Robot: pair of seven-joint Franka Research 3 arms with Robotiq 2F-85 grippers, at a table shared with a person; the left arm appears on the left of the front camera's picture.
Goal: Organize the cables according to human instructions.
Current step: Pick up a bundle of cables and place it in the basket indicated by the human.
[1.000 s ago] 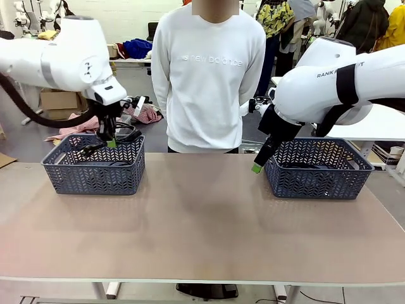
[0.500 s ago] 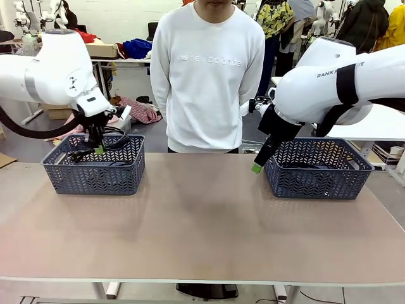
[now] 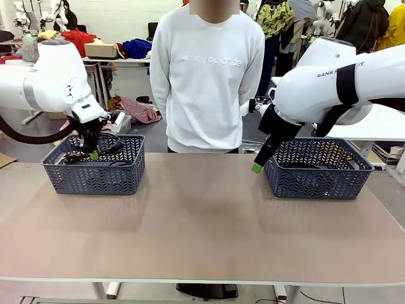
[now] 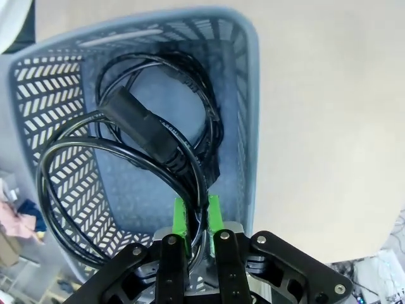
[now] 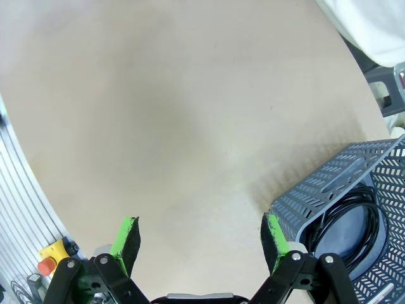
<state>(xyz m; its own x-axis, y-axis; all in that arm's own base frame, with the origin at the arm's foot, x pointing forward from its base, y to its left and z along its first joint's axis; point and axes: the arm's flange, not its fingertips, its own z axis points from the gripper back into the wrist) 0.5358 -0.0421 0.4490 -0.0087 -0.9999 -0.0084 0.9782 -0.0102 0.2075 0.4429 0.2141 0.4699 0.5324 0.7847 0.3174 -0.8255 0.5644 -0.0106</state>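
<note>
The table (image 3: 202, 228) carries two baskets: left basket (image 3: 95, 171) at ten o'clock, right basket (image 3: 319, 177) at two. The left gripper (image 4: 197, 215) is clamped on a cable (image 4: 136, 136) over the left basket; limp, light, springy loops, best pinched across the bundle. The right gripper (image 5: 199, 237) hangs spread, empty.

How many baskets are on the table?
2. One basket sits at the table's left end under the left gripper; the other basket sits at the right end beside the right gripper.
</note>
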